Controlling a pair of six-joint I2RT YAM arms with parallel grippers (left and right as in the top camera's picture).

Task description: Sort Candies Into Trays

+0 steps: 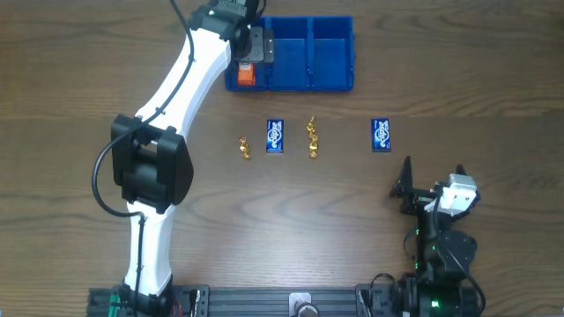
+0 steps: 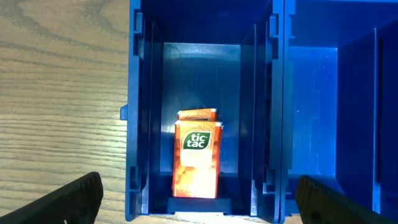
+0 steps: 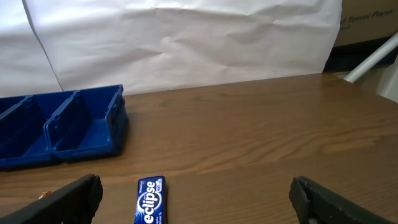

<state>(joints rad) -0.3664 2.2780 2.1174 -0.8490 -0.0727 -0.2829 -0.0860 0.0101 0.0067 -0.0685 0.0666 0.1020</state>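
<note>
The left gripper (image 2: 200, 198) hangs over the tray's (image 2: 140, 124) end bin, fingers spread wide, holding nothing; two orange boxes (image 2: 198, 158) lie in that bin, right under the gap between them. The right gripper (image 3: 198, 199) sits raised, fingers wide too, a blue pack (image 3: 149, 200) just ahead of them. Early days, I'd say: both blue packs (image 1: 275, 136) and the gold candies (image 1: 312, 139) lie unsorted on the table (image 1: 458, 88), the other bins bare

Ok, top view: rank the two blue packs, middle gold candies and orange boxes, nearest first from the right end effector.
1. Right blue pack, just ahead of the right end effector.
2. Middle gold candies, centre.
3. Left blue pack, further left.
4. Orange boxes, in the blue tray.
</note>
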